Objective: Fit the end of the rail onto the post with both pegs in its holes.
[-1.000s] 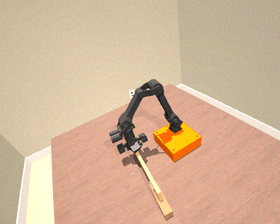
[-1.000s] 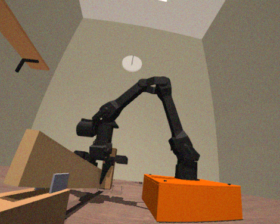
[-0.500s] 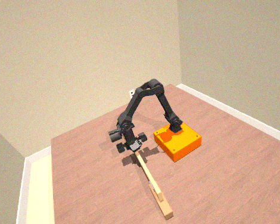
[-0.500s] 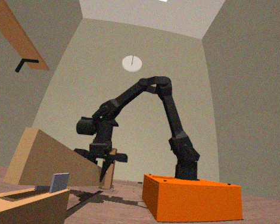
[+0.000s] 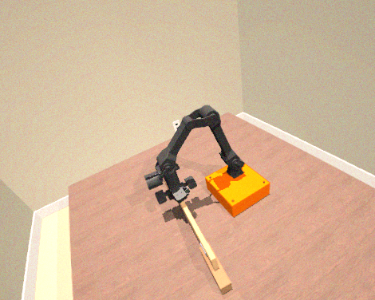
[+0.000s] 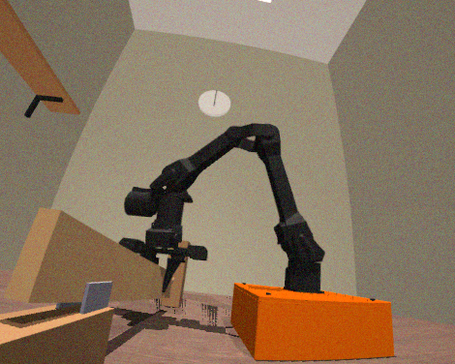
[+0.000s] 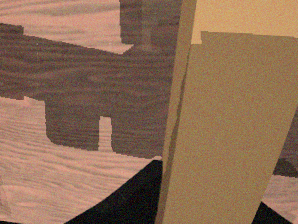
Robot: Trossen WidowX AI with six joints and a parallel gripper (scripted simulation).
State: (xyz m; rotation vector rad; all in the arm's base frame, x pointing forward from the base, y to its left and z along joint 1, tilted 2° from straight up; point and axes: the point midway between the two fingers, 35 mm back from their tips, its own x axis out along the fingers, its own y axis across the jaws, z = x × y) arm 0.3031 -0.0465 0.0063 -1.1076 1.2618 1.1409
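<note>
The wooden rail (image 5: 199, 234) (image 6: 102, 263) (image 7: 230, 120) runs from my gripper to the low footboard block (image 5: 224, 284) (image 6: 84, 336). My gripper (image 5: 182, 202) (image 6: 161, 278) (image 7: 182, 172) is shut on the rail near its post end. The rail's far end is over the slot, beside the grey bracket plate (image 6: 97, 296), with its underside seeming a little above the block. The upright post (image 6: 179, 278) stands just behind the fingers in the exterior view. The pegs, the holes and any contact between rail end and post are hidden.
The arm's orange base box (image 5: 238, 187) (image 6: 324, 324) stands to the right of the rail. The wooden table top (image 5: 120, 239) carries the arm's shadow. A wall shelf (image 6: 29, 53) shows at the upper left in the exterior view.
</note>
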